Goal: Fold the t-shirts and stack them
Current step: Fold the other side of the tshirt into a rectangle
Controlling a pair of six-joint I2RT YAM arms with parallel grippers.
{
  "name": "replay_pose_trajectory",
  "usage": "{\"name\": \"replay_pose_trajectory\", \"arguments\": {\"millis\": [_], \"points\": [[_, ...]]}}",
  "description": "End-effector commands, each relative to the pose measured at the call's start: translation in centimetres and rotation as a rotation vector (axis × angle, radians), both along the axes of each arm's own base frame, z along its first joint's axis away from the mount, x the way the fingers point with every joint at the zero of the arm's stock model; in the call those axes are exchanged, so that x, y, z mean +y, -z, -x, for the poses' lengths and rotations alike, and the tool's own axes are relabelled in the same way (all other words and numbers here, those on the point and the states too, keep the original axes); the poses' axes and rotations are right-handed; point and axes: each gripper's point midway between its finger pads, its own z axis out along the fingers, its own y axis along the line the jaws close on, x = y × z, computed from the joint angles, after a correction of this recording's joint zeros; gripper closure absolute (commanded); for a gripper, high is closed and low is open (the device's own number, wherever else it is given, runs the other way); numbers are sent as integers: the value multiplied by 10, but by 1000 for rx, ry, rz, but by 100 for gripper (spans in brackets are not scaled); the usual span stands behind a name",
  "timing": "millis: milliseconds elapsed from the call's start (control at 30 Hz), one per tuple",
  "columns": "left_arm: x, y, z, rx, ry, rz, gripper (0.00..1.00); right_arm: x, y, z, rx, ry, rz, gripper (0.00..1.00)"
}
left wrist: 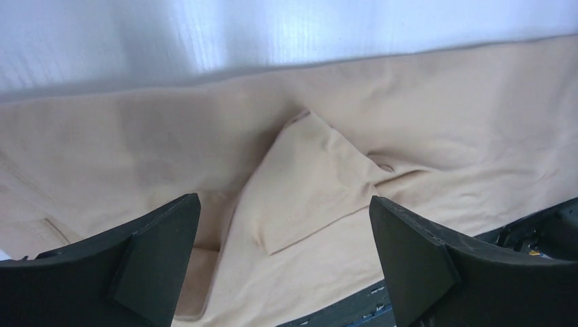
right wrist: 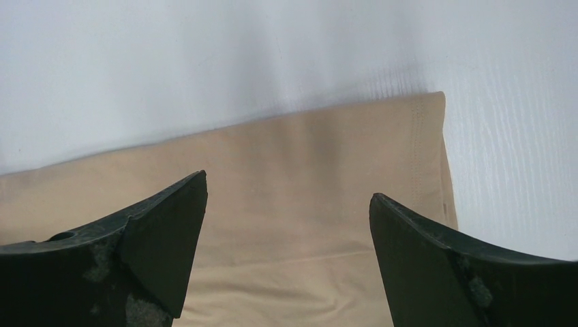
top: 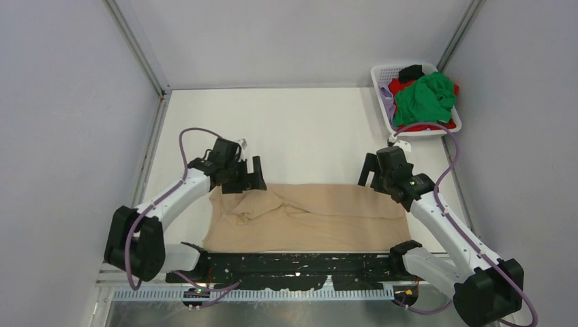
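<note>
A beige t-shirt (top: 320, 216) lies spread across the near part of the table, folded over lengthwise and rumpled at its left end. My left gripper (top: 249, 178) hovers open over the shirt's far left corner; in the left wrist view a folded sleeve flap (left wrist: 307, 180) lies between its fingers (left wrist: 153, 252). My right gripper (top: 371, 174) hovers open over the far right corner, with the hemmed edge (right wrist: 426, 157) of the shirt in the right wrist view. Neither holds cloth. Green (top: 426, 99), red, black and lilac t-shirts are piled in the basket.
A white mesh basket (top: 382, 73) stands at the far right corner of the white table (top: 300, 129). A black strip (top: 293, 264) runs along the near edge under the shirt's hem. Grey walls enclose the table on three sides.
</note>
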Motion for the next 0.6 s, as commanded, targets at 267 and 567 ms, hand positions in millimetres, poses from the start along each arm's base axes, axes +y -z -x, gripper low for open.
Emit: {"name": "replay_pose_trajectory", "arguments": {"millis": [267, 567], "points": [[-41, 19, 25, 151, 228, 165, 0, -8, -5, -5, -40, 18, 24, 4], [-56, 15, 91, 196, 392, 114, 1, -6, 0, -4, -23, 10, 22, 4]]}}
